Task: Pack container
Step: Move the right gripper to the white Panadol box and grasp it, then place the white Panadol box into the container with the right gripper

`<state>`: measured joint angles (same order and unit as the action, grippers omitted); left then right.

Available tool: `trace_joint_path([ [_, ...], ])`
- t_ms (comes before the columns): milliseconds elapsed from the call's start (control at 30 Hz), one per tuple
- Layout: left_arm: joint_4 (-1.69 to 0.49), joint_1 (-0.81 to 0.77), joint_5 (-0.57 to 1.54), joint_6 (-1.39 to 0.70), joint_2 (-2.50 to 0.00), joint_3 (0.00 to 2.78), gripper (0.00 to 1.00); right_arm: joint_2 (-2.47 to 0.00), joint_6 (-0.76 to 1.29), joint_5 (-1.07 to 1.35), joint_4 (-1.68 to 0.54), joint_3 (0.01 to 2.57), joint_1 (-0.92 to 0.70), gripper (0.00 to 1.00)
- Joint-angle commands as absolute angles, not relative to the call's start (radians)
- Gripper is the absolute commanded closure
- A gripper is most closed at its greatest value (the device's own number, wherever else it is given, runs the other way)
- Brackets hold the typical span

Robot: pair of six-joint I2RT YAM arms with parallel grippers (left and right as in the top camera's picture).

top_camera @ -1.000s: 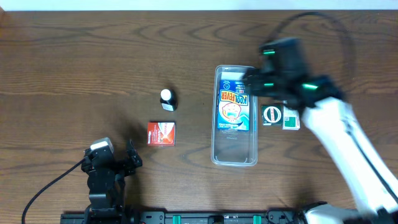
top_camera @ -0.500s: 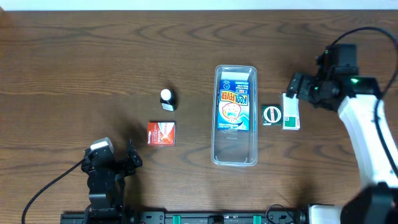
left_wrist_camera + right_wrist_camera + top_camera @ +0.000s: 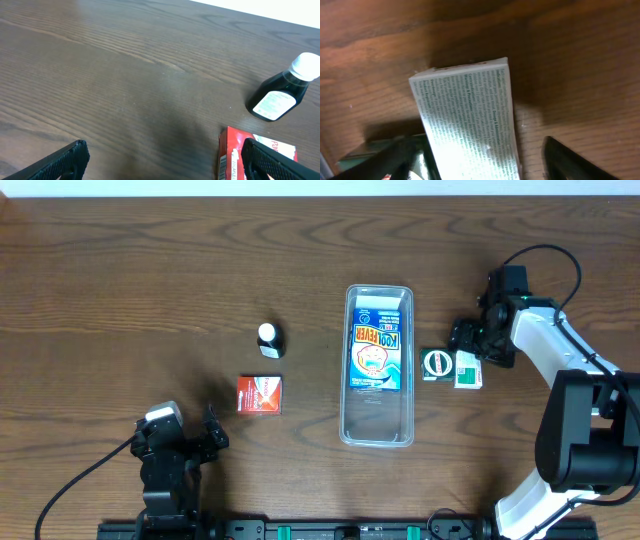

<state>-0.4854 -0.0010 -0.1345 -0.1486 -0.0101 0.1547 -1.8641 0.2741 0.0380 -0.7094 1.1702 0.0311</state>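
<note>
The container (image 3: 378,420), a long clear tub, lies at the table's middle with a blue "Kool Fever" packet (image 3: 378,346) in its far half. A green-and-white box (image 3: 467,370) lies right of it, next to a dark square packet with a round green mark (image 3: 437,364). My right gripper (image 3: 468,340) is low over the box's far end. In the right wrist view it (image 3: 480,162) is open, with a finger on either side of the printed box (image 3: 470,110). My left gripper (image 3: 205,435) is open and empty near the front edge, and so it shows in its own view (image 3: 165,162).
A red box (image 3: 259,394) and a small dark bottle with a white cap (image 3: 269,338) lie left of the container. Both show in the left wrist view, the red box (image 3: 250,157) by the right finger and the bottle (image 3: 280,92) beyond it.
My right arm has moved from over the container's far end to the right and come down over the green-and-white box. The left arm has not moved.
</note>
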Motion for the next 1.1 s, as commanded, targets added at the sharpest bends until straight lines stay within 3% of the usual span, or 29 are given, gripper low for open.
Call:
trace_joint_path([
  [0, -0.485, 0.004, -0.142, -0.131, -0.007, 0.137, 0.02, -1.917, 0.273, -0.017, -0.71, 1.163, 0.04, 0.3],
  [200, -0.485, 0.004, -0.142, -0.132, -0.007, 0.137, 0.02, -1.914, 0.275, -0.057, -0.711, 1.164, 0.04, 0.51],
  [267, -0.485, 0.004, -0.142, -0.132, -0.007, 0.137, 0.02, -1.906, 0.275, -0.056, -0.715, 1.165, 0.04, 0.54],
  [667, -0.485, 0.004, -0.142, -0.132, -0.007, 0.137, 0.02, -1.563, 0.276, 0.035, -0.868, 1.22, -0.01, 0.54],
  [867, -0.485, 0.004, -0.142, -0.131, -0.007, 0.137, 0.02, -1.349, 0.311, 0.087, -0.842, 1.221, -0.134, 0.54],
  [1067, -0.485, 0.004, -0.142, -0.132, -0.007, 0.137, 0.02, -1.342, 0.368, 0.079, -0.725, 1.22, -0.31, 0.53],
])
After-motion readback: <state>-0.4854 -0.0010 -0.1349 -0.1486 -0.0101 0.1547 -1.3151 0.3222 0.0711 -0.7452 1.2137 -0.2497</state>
